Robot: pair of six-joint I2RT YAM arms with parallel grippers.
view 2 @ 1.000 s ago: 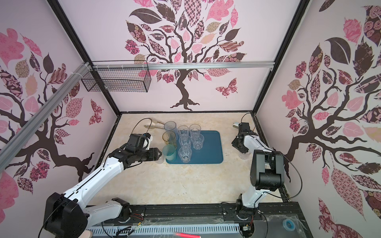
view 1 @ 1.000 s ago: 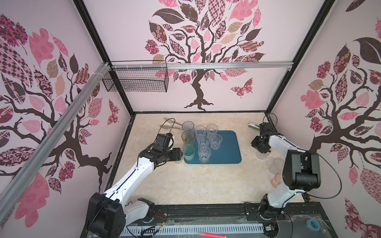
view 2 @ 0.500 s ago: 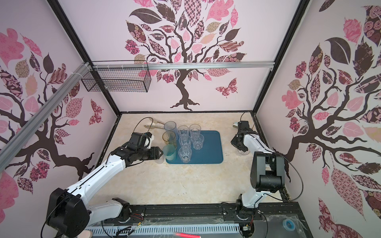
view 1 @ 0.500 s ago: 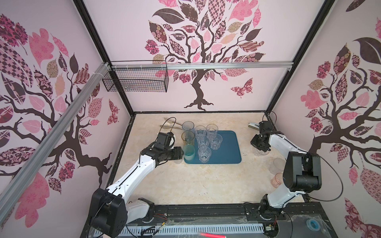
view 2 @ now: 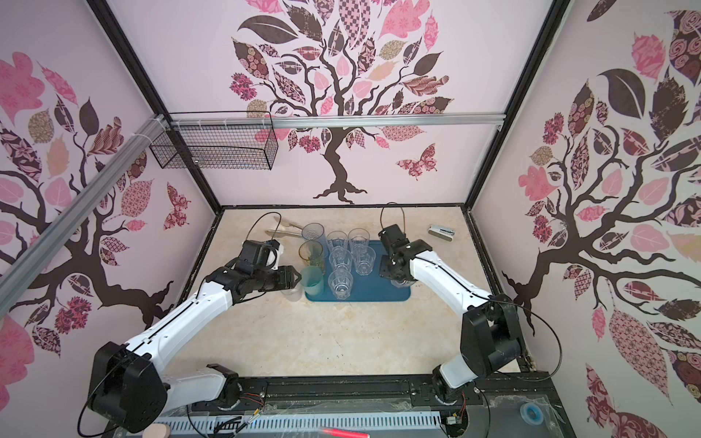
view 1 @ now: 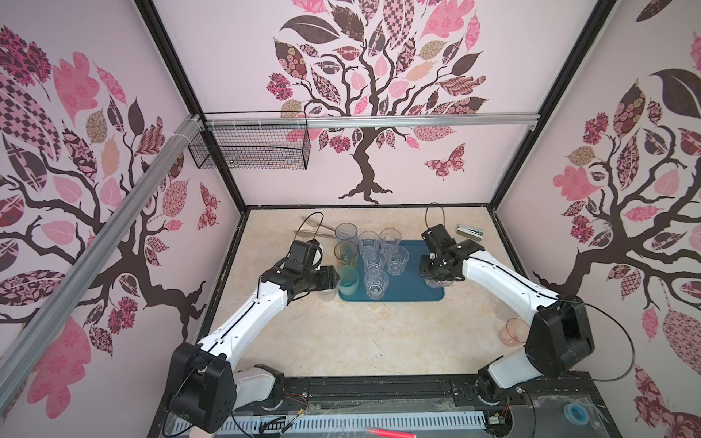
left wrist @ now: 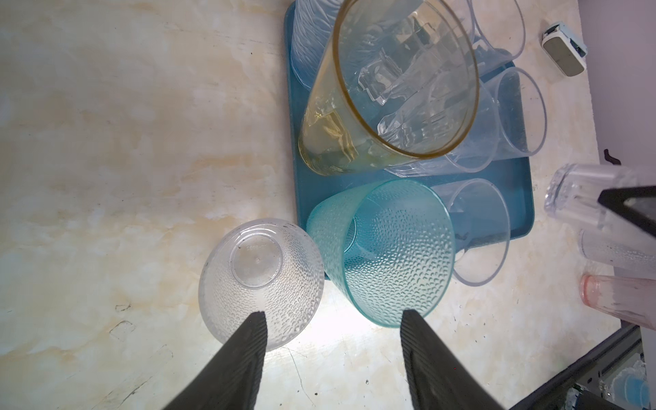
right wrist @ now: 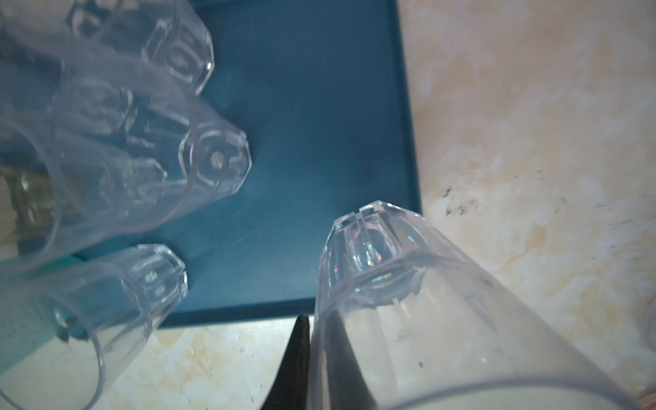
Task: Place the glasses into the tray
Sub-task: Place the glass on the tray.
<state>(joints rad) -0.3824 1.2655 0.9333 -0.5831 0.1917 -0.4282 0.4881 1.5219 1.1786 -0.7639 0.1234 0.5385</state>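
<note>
Swinging in from the right side of the table, the right arm now has its right tool [right wrist: 314, 340] at the tray's [view 1: 409, 289] near right corner. A second ago its jaws stood apart beside the right wall. Now they are pinched shut on the rim of a clear faceted glass [right wrist: 408, 301], one finger outside the wall and one inside. That glass hangs base-down over the corner; I cannot tell whether it touches the tray. My reading is that it only needs lowering and letting go.

Nearest, a pinkish glass [view 1: 512, 332] waits on the table by the right arm's base. Further in, the left tool [left wrist: 333, 314] has barely shifted: its jaws gape, holding nothing, above a frosted clear glass [left wrist: 259, 280] that stands on the table just beside the tray. The teal glass [left wrist: 383, 255] next to it is already on the tray's corner. Beyond it, the amber glass [view 1: 346, 253], the blue-grey glass [view 1: 346, 232] and five faceted glasses [view 1: 373, 259] stand on the tray as before. Farthest off, tongs [view 1: 315, 227] and stapler [view 1: 469, 230] lie untouched.
</note>
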